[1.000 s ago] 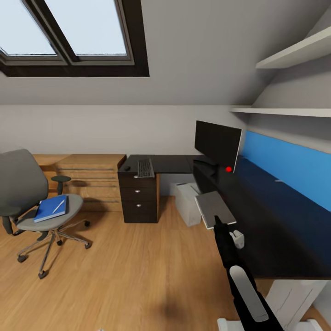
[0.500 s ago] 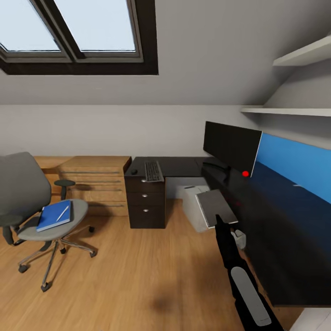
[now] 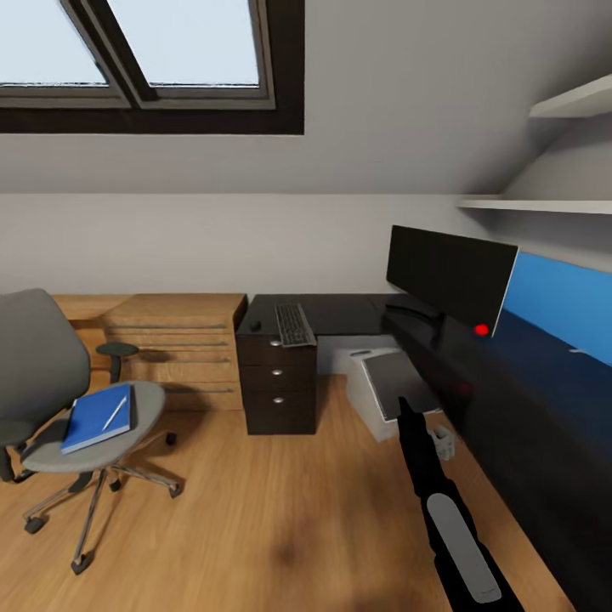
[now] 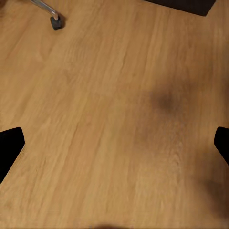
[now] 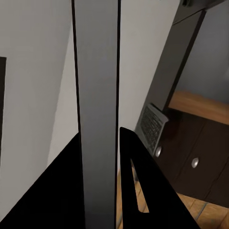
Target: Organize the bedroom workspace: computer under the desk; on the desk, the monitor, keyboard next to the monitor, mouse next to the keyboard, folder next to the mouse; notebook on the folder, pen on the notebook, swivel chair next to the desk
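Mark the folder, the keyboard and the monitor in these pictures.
folder (image 3: 93, 418): head view, on its blue cover, lying on the swivel chair seat.
keyboard (image 3: 294, 325): head view, middle of the key field, on the desk above the drawers.
monitor (image 3: 446, 268): head view, middle of the black screen.

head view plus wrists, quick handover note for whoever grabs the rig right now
Left gripper: open, over bare floor.
Right gripper: shut on the notebook, held beside the desk.
Done: monitor, keyboard and mouse are on the desk; computer is under it.
Left: folder, with the pen on it, lies on the chair. Move folder by the mouse, stack notebook, then pen, then bring the chair to the desk.
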`<state>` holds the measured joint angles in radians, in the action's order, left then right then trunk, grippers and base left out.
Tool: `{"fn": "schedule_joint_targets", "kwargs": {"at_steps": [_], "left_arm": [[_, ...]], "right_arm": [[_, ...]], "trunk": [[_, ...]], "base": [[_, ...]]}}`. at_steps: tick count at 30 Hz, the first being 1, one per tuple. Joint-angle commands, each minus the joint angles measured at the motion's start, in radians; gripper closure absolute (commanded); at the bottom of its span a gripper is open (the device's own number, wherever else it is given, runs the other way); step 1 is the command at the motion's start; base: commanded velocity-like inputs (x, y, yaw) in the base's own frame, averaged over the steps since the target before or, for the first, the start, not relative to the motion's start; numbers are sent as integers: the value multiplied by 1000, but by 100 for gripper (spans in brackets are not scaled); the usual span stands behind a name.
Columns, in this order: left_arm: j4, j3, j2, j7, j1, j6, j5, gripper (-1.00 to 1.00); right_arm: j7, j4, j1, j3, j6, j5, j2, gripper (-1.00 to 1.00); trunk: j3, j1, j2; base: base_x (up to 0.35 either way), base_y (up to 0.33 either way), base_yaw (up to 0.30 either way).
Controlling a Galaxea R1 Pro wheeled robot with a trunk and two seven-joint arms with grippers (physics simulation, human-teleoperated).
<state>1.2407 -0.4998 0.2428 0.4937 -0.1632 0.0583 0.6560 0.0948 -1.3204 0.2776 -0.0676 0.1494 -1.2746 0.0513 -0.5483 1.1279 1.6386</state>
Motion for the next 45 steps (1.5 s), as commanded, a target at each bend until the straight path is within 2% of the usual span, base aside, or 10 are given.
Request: {"fn": "schedule_joint_targets", "kwargs": {"at_steps": [1,3,4,8,35,45], "left_arm": [[-1,-4,1,5,1,6,10,-100],[-7,-4,-1,5,1,5,10,-100],[-29,-3,-23,3,1,3,10,-100],[-47,-1,-37,3,1,2,10,-100],[-55,6,-40,2,1,5,13,-100],[-55,6,-39,2,1,5,13,-100]], "right_arm": [[6,0,1,-1,5,-11,0,100],[6,-1,1,-1,5,-11,0,100],[6,-3,0,-1,4,-11,-1,100],[6,-7,0,-1,3,-11,-2,100],[3,3,0,-3,-3,-14,-2,100],[3,36,0,-6,-7,-15,2,100]], "trunk": [[-1,1,0],[-1,1,0],[-1,1,0],[-1,1,0],[-1,1,0],[-1,1,0]], "base": [[298,176,-2],[305,149,-2],[317,38,0],[319,16,0],[328,-38,0],[329,0,0]]}}
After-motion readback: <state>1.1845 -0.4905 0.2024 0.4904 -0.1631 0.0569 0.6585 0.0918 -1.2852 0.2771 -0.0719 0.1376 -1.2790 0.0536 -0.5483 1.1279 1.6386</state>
